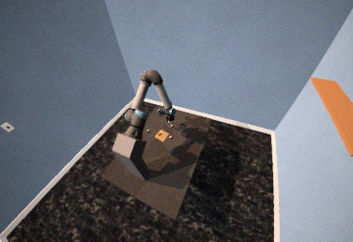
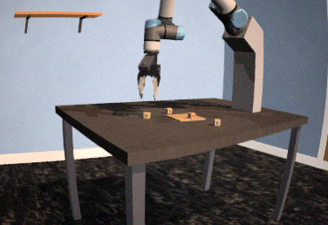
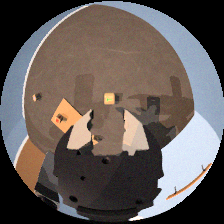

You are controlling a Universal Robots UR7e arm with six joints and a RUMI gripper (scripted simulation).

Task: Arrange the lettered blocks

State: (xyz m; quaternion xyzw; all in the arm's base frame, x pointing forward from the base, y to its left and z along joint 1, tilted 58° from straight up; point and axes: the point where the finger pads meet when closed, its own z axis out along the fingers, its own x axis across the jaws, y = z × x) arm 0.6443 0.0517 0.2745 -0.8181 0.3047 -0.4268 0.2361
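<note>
Exterior view shows my tool (image 1: pixel 172 121) (image 2: pixel 147 98) (image 3: pixel 108 110) upright, pointing down, its fingertips above the desk (image 1: pixel 164 160) (image 2: pixel 131 133) (image 3: pixel 107 55). It is partly open, rather narrow, with nothing between its fingers. Just ahead of my fingertips in the wrist view lies the green-marked block (image 1: pixel 172 126) (image 2: pixel 146 115) (image 3: pixel 109 98), off the mat (image 1: pixel 161 135) (image 2: pixel 179 118) (image 3: pixel 65 108), with a green letter on top, too small for me to read.

On the mat sits only the red-marked block (image 2: pixel 192 115) (image 3: pixel 59 119). The blue-marked block (image 1: pixel 148 130) (image 2: pixel 217 122) (image 3: pixel 37 97) rests on the desk, apart from the mat and on the opposite side from the green-marked one. The fourth block (image 1: pixel 171 137) (image 2: pixel 169 111) (image 3: pixel 97 138) is also on the desk, near the mat; in the wrist view it shows beyond the gap between my fingers, partly hidden. I cannot read the letters, and the row has not been made.
</note>
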